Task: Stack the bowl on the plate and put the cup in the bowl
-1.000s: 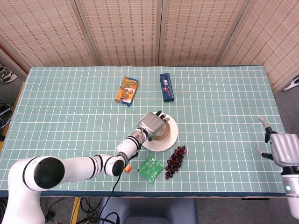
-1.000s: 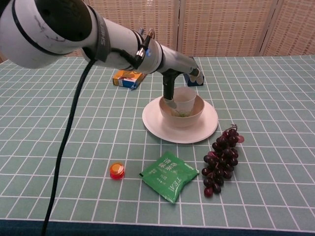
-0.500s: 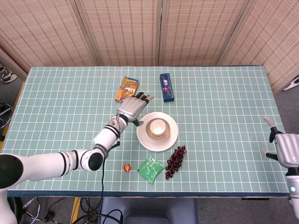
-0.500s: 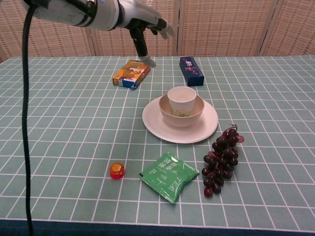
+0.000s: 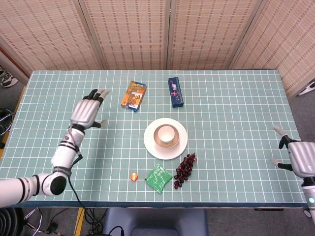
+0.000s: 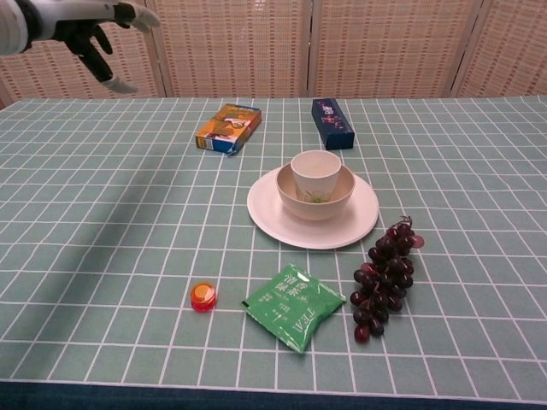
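Observation:
A white cup (image 5: 166, 132) (image 6: 315, 172) stands upright inside a tan bowl (image 5: 158, 140) (image 6: 325, 203), and the bowl sits on a white plate (image 5: 179, 145) (image 6: 359, 224) at the table's middle. My left hand (image 5: 86, 112) (image 6: 96, 34) hovers over the left part of the table, far from the stack, fingers spread and holding nothing. My right hand (image 5: 297, 158) hangs at the table's right front edge, fingers apart and empty; the chest view does not show it.
An orange box (image 5: 134, 95) and a dark blue box (image 5: 175, 91) lie behind the plate. In front of it are dark grapes (image 5: 184, 170), a green tea packet (image 5: 158, 177) and a small orange cap (image 5: 133, 176).
My left hand has let go of the cup in the bowl, lifted away and swung far left across the table. The right hand has barely shifted.

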`<action>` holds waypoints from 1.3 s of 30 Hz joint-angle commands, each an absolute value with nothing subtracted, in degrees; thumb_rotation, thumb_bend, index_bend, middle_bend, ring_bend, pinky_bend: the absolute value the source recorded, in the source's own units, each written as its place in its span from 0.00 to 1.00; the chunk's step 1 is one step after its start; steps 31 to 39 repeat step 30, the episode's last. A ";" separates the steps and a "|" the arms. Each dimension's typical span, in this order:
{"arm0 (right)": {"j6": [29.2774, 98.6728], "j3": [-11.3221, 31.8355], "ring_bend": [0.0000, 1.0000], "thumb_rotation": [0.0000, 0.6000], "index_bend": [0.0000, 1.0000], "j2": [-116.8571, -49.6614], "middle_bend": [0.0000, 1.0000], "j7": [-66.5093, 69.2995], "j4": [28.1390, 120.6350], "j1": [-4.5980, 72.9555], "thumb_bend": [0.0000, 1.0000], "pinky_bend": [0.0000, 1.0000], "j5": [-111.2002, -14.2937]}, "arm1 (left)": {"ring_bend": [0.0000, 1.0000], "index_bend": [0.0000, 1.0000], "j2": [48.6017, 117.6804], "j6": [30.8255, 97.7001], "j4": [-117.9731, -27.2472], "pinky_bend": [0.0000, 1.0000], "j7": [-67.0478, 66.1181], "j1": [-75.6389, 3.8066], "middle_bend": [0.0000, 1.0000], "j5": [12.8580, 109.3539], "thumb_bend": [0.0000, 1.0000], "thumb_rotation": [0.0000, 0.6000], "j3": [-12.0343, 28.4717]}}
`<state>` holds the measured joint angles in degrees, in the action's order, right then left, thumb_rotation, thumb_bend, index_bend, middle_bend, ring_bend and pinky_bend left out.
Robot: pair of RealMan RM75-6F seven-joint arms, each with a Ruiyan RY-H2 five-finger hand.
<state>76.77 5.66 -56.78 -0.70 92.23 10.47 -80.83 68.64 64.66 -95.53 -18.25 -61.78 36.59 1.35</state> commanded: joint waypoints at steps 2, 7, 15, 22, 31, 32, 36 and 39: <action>76.61 4.72 0.51 1.00 0.17 -56.47 0.46 3.48 90.95 10.45 0.16 0.77 -83.26 | 0.00 0.00 65.63 72.55 -98.83 0.21 -15.85 -52.79 0.00 44.11 0.26 1.00 -2.64; 78.05 4.20 0.43 1.00 0.18 -56.70 0.43 5.65 90.31 9.43 0.16 0.66 -84.09 | 0.00 0.02 63.38 78.81 -101.64 0.21 -14.19 -45.09 0.00 49.18 0.26 1.00 -4.54; 79.32 3.10 0.27 1.00 0.18 -56.12 0.35 6.67 90.82 8.01 0.17 0.42 -85.11 | 0.00 0.03 61.60 85.57 -103.96 0.19 -13.43 -35.34 0.00 56.62 0.26 1.00 -6.95; 83.23 3.08 0.26 1.00 0.18 -57.48 0.34 5.76 90.30 6.12 0.17 0.39 -85.93 | 0.00 0.03 62.73 91.66 -104.66 0.17 -14.91 -27.72 0.00 63.83 0.26 1.00 -8.30; 86.46 2.93 0.25 1.00 0.18 -59.27 0.34 4.97 89.51 4.02 0.17 0.39 -86.08 | 0.00 0.04 65.31 95.68 -104.96 0.16 -18.23 -21.49 0.00 68.03 0.26 1.00 -7.97; 86.46 2.93 0.25 1.00 0.18 -59.27 0.34 4.97 89.51 4.02 0.17 0.39 -86.08 | 0.00 0.04 65.31 95.68 -104.96 0.16 -18.23 -21.49 0.00 68.03 0.26 1.00 -7.97; 86.46 2.93 0.25 1.00 0.18 -59.27 0.34 4.97 89.51 4.02 0.17 0.39 -86.08 | 0.00 0.04 65.31 95.68 -104.96 0.16 -18.23 -21.49 0.00 68.03 0.26 1.00 -7.97; 86.46 2.93 0.25 1.00 0.18 -59.27 0.34 4.97 89.51 4.02 0.17 0.39 -86.08 | 0.00 0.04 65.31 95.68 -104.96 0.16 -18.23 -21.49 0.00 68.03 0.26 1.00 -7.97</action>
